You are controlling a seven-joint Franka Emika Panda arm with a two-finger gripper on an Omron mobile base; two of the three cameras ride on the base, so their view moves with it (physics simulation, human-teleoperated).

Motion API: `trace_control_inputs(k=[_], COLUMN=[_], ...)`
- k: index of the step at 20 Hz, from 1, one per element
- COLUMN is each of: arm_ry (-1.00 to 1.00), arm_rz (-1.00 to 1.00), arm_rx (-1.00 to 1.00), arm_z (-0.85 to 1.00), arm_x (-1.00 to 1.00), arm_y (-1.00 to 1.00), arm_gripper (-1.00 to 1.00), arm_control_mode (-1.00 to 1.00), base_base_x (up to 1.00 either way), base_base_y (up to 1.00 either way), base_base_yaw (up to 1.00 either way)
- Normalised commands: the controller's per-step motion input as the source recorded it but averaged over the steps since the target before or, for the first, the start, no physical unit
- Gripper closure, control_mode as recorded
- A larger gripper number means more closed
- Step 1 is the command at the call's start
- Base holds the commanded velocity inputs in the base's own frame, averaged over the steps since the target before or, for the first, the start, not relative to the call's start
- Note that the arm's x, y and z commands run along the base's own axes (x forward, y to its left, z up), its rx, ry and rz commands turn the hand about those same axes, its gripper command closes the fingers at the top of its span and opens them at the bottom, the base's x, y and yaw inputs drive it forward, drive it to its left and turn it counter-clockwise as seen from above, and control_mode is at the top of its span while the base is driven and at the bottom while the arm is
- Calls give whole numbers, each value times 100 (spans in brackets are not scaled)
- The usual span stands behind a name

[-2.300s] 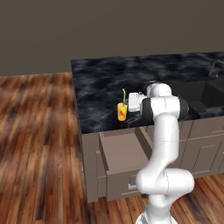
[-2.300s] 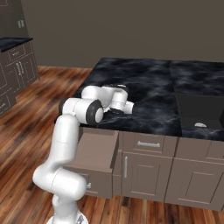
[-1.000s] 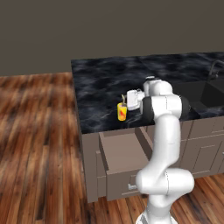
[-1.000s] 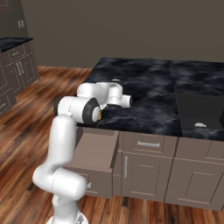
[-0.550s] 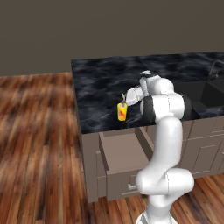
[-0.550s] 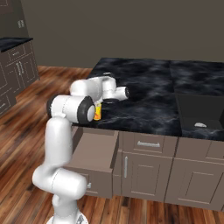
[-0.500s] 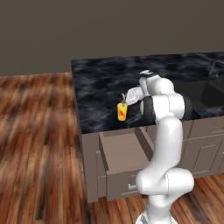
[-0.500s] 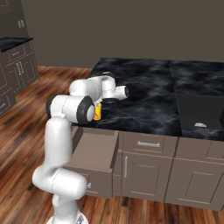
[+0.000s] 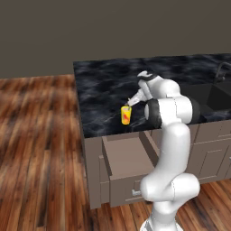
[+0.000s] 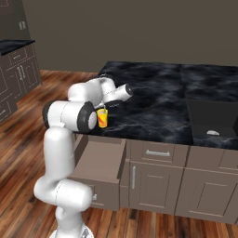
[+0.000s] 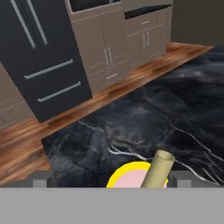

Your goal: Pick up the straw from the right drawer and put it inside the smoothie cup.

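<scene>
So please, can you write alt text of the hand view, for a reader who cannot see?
A tan straw stands in a yellow smoothie cup with pink inside, on a black marble counter. Beyond are a wood floor, a dark fridge and grey-brown cabinets.

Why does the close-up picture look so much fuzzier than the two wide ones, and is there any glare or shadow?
Hand view: the straw and cup rim sit right against the lens, soft-edged and cut off. Left base view: flat, even light, no glare on the dark marble counter, coarse rendering. Right base view: the open drawer is shaded beneath the counter's edge.
</scene>
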Motion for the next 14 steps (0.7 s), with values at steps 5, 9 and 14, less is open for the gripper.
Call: trace_control_inputs(k=[5, 9, 14], arm_ry=[19, 24, 18], arm_rz=[-22, -26, -28], arm_rx=[-15, -14, -6], arm_z=[-1, 0, 0], arm_x=[0, -8, -41], arm_y=[0, 0, 0], arm_gripper=[-100, -100, -100], arm_control_mode=[-100, -100, -100], base_base_x=[0, 0, 0], base_base_y=[0, 0, 0], base_base_yaw=[0, 0, 0])
